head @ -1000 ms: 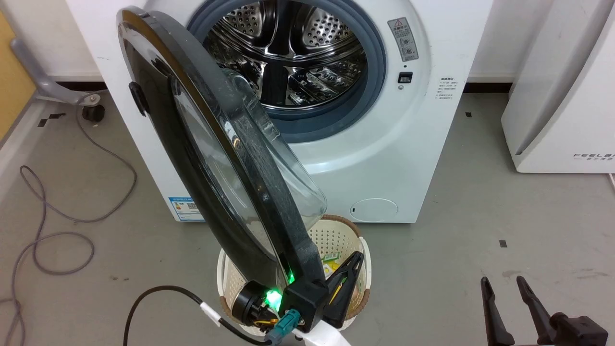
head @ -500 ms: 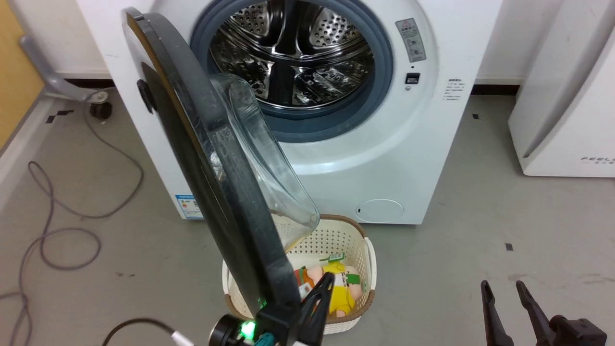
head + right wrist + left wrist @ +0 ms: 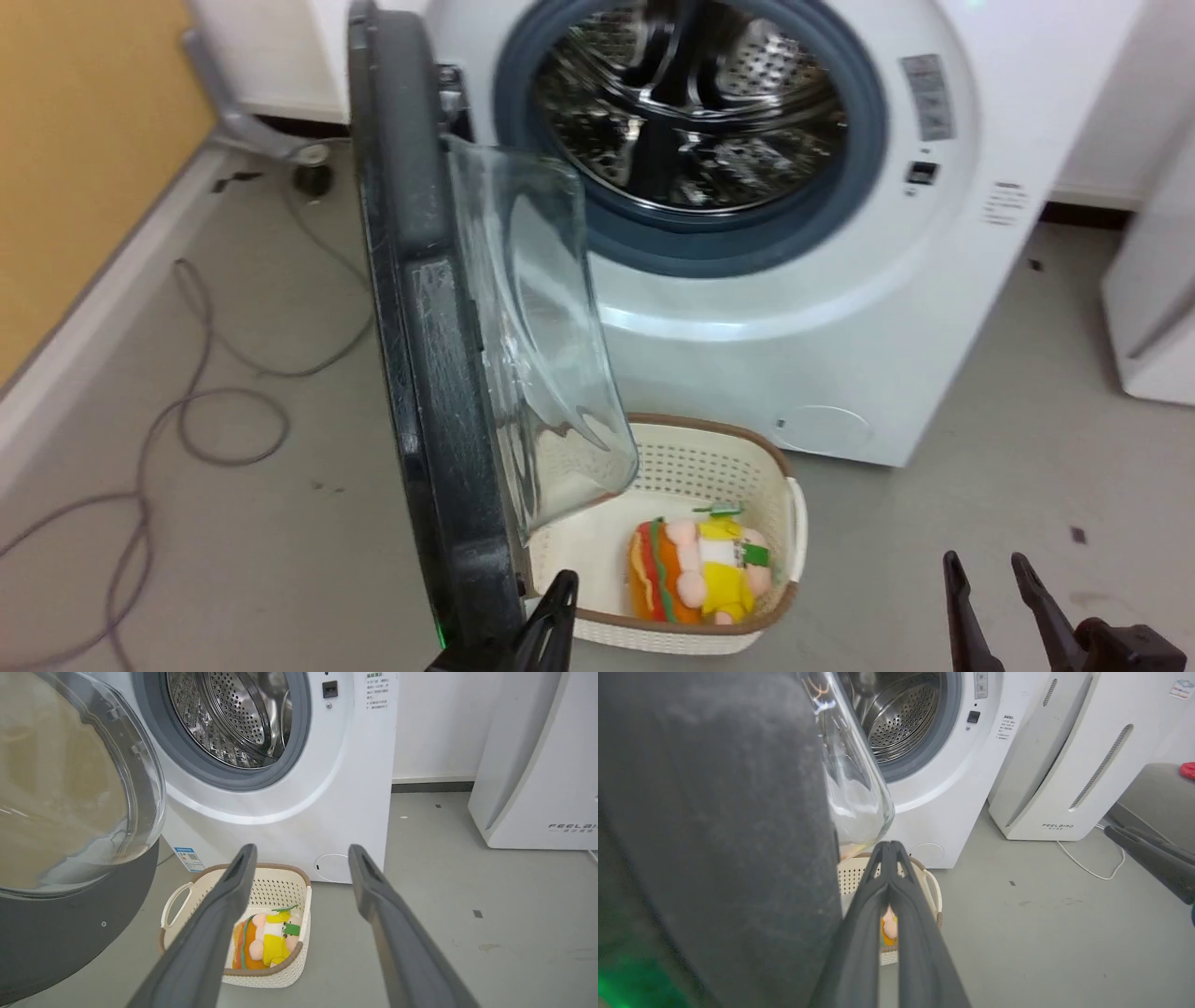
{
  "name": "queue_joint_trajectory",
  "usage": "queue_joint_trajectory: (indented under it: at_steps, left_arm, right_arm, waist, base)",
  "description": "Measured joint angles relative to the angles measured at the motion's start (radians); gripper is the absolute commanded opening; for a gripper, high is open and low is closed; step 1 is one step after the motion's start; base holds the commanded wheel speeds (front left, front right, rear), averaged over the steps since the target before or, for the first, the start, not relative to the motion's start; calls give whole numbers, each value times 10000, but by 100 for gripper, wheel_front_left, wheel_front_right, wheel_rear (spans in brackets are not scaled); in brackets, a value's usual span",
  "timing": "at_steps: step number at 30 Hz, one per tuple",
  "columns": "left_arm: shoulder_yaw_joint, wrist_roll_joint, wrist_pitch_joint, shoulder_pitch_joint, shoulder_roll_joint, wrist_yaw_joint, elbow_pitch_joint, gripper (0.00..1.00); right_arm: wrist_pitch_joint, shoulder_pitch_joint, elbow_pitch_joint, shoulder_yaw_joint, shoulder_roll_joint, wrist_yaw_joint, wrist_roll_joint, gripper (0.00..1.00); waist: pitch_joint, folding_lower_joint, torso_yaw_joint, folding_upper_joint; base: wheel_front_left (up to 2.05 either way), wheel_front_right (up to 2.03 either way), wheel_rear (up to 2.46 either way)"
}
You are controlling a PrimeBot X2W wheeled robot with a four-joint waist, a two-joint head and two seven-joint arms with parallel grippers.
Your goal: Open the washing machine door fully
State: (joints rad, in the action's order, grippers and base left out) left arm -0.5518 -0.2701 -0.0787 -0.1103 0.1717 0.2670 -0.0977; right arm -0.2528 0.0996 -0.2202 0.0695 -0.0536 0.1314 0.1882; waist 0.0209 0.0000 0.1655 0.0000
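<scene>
Head view: plush toy (image 3: 700,571) in basket (image 3: 711,427)

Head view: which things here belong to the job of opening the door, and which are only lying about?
For the job:
- door
- washing machine
- left gripper, shut, beside the door's edge

Lying about:
- basket on the floor under the door glass
- toy in the basket
- FEELBAI appliance

Head looks down — 3 views share the washing machine (image 3: 840,308).
</scene>
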Motion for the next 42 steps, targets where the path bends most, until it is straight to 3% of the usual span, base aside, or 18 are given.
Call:
queue_joint_trajectory:
  at_steps: [9,15,22,30,42]
  left_arm:
    - [497,-2,-119,-307,238,439,-349,0]
    - [1457,-251,-493,-309,627,709,-82,0]
    - [2627,-817,-1037,87,1024,759,809,0]
    - [3850,-1478,-1572,1259,1480,280,2330,0]
    - [5369,-1536,-1776,3505,2054,-1060,5244,0]
  right_arm:
    - [-2,2,-4,174,8,0,23,100]
    - [12,-8,58,232,10,0,19,100]
    - [105,-14,194,232,12,0,-12,100]
    - [180,-17,322,349,17,0,-10,100]
    - [234,-234,376,476,17,0,-36,100]
  waist:
    - [-6,0,1398,0]
    - [40,0,2188,0]
    - [140,0,2317,0]
    - [356,0,2150,0]
    - [644,0,1882,0]
  base:
    - [0,0,0]
    - [0,0,0]
    - [0,0,0]
    - [0,0,0]
    - [0,0,0]
